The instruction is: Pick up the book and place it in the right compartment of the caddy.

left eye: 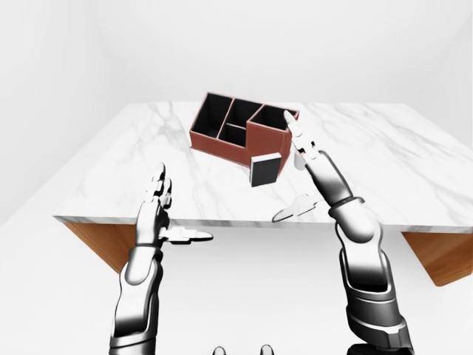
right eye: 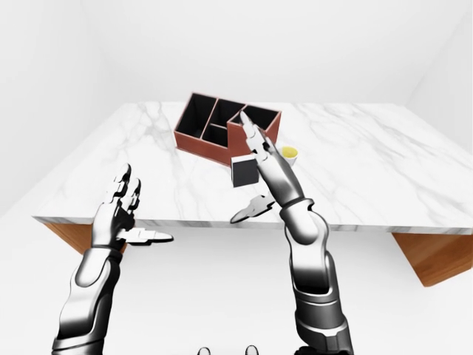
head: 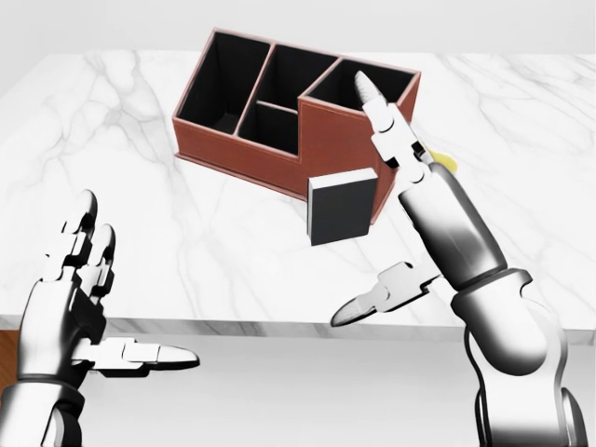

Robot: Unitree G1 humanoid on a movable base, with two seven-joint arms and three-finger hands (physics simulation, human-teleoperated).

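Book just off your right hand's thumb side, nothing gripped.

The book stands upright on the worktop, in front of the caddy wall, long axis roughly vertical. It sits just left of your right hand, between outstretched fingers and spread thumb; that hand is wide open and empty. Your left hand, also open and empty, hangs well apart, off the worktop's near edge, so the right is clearly nearer.
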